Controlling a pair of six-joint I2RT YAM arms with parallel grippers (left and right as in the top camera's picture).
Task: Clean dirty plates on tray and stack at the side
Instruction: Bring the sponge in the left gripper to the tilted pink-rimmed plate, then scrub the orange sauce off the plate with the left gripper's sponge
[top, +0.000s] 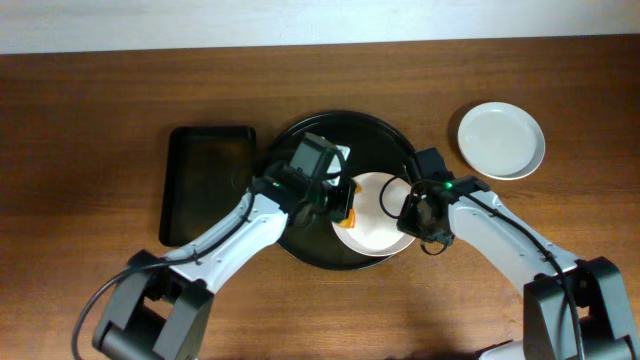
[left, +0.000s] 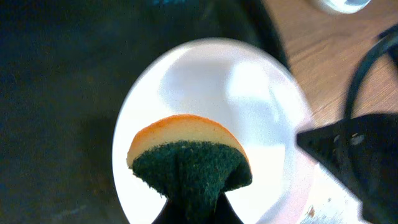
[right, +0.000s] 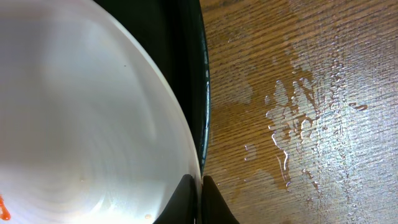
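The left jaws are clamped on a sponge (left: 186, 168) held over a plate (top: 375, 235) that lies on the tray (top: 375, 130). The right jaws are clamped on that plate's right rim. A second plate (top: 502, 140) sits on the table (top: 100, 100), right of the tray.

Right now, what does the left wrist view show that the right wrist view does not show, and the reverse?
Only the left wrist view: the sponge, orange with a dark green pad, pinched in the left jaws over the plate.
Only the right wrist view: water drops on the wooden table, a small orange smear on the plate, and the right jaws closed on the plate's rim.
Both: the white plate lying in the black tray, with wooden table beside it.
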